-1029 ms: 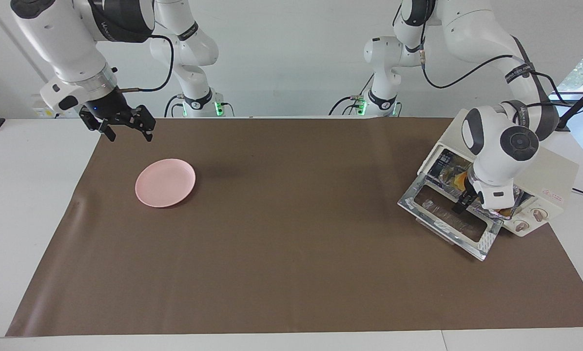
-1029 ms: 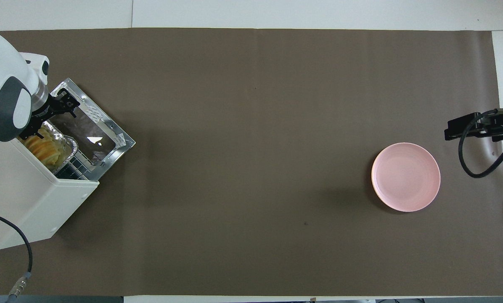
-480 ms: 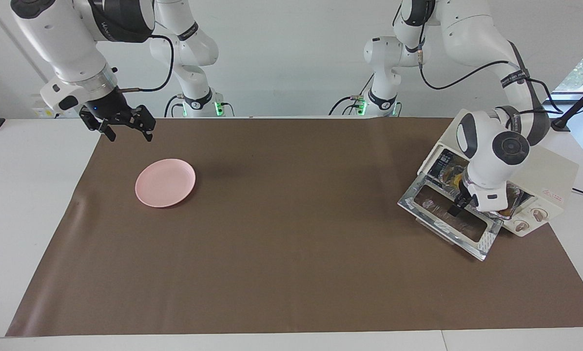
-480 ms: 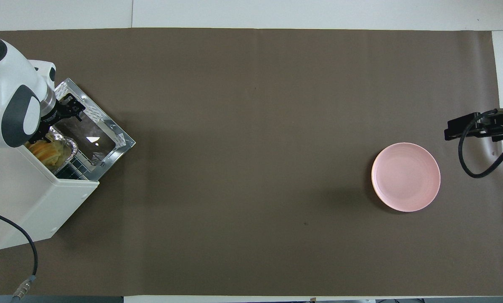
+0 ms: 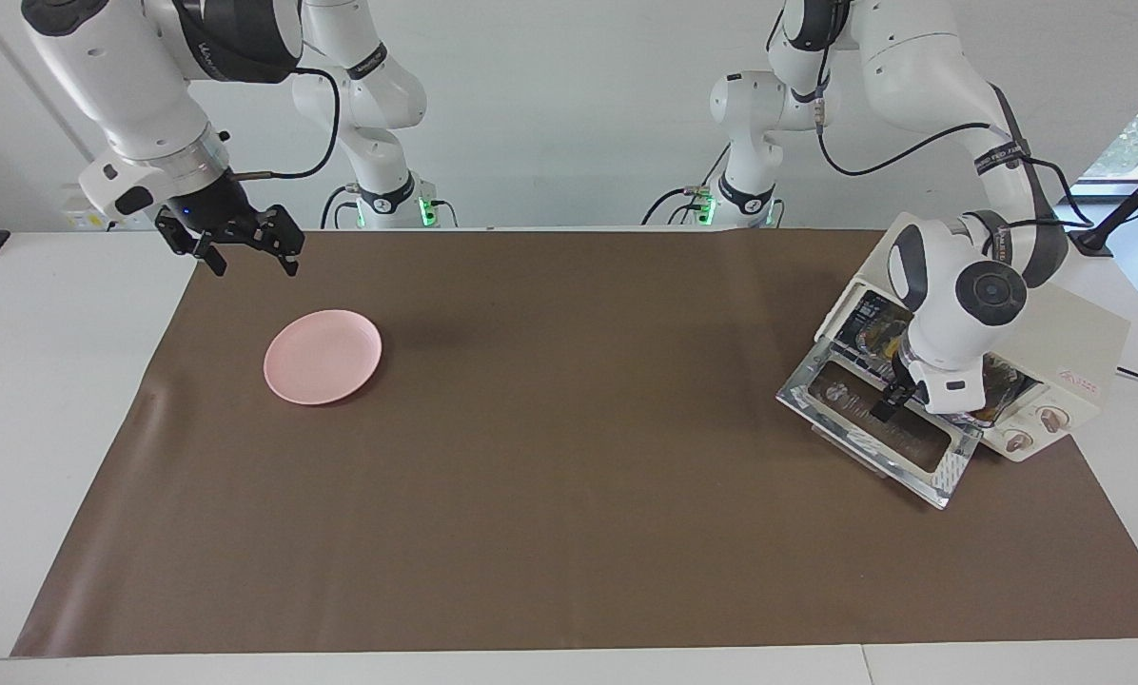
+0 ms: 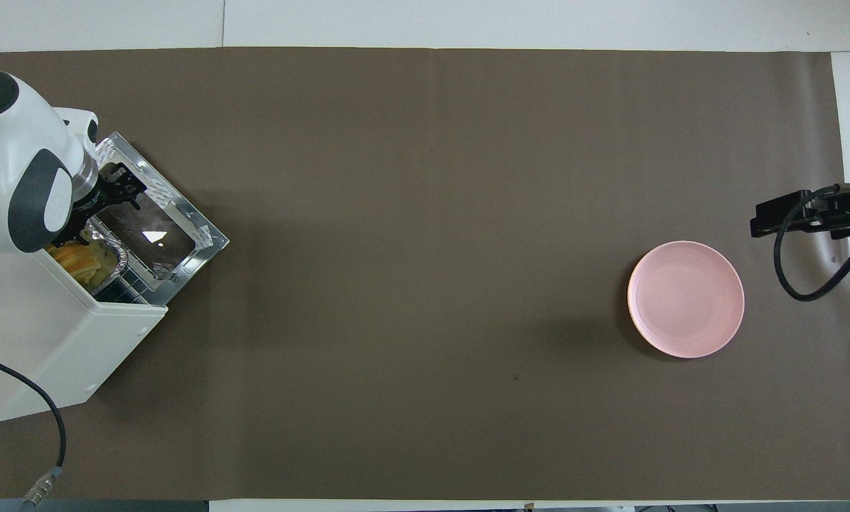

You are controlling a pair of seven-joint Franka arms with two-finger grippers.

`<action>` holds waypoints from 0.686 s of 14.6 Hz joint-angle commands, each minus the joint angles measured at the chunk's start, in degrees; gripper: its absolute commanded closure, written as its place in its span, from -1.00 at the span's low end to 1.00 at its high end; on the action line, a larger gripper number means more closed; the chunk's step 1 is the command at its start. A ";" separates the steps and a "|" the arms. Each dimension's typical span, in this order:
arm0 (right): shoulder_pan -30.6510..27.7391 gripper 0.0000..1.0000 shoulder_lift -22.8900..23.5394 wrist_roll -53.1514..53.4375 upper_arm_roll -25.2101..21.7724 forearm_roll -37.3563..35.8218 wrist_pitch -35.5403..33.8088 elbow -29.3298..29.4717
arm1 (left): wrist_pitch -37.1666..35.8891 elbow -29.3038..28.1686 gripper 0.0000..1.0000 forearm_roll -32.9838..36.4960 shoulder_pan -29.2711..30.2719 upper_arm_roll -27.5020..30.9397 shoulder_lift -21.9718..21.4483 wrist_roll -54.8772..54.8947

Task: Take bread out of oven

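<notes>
The oven (image 5: 1064, 333) door is down; my left end effector (image 5: 891, 403), open, hasn't gripped the bread (image 6: 77, 257).

A robotics lab, set up as a test bench rather than a real kitchen. Two white Franka arms stand bolted at one edge of a white table (image 5: 65, 400), cables looping from their joints and green status lights glowing at their bases. A plain brown mat (image 5: 569, 533) covers the work surface, with bare white walls all round. The only household items are props: a toaster oven (image 5: 1083, 347) under the left gripper (image 5: 888, 404) and a pink plate (image 5: 323, 356) near the right gripper (image 5: 245, 249).
</notes>
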 commanded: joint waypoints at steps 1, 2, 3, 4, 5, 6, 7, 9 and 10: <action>-0.41 -1.00 -1.60 -1.42 0.30 0.65 0.23 -1.84 | 1.75 -1.87 -0.15 1.46 -0.45 0.46 -0.81 -1.17; -0.41 -1.00 -1.60 -1.42 0.30 0.65 0.14 -1.93 | 1.75 -1.87 0.09 1.46 -0.45 0.46 -0.81 -1.17; -0.41 -1.00 -1.60 -1.42 0.30 0.65 0.23 -1.93 | 1.66 -1.87 0.38 1.46 -0.45 0.46 -0.81 -1.17; -0.41 -1.00 -1.60 -1.50 0.30 0.65 0.14 -1.93 | 1.57 -1.78 0.65 1.38 -0.45 0.46 -0.81 -1.17; -0.41 -1.00 -1.69 -1.50 0.30 0.65 0.14 -2.02 | 1.57 -1.78 0.86 1.37 -0.54 0.46 -0.81 -1.17; -0.41 -1.00 -1.69 -1.50 0.30 0.65 0.14 -2.10 | 1.40 -1.69 1.00 1.46 -0.54 0.46 -0.81 -1.17; -0.41 -1.00 -1.69 -1.50 0.30 0.65 0.14 -2.10 | 1.40 -1.60 1.00 1.38 -0.63 0.37 -0.81 -1.17; -0.41 -1.00 -1.69 -1.59 0.30 0.65 0.14 -2.19 | 0.96 -1.25 1.00 1.37 -0.72 0.20 -0.81 -1.17; -0.41 -1.00 -1.69 -1.59 0.30 0.65 0.14 -2.19 | 0.87 -0.99 1.00 1.37 -0.72 -0.07 -0.81 -1.17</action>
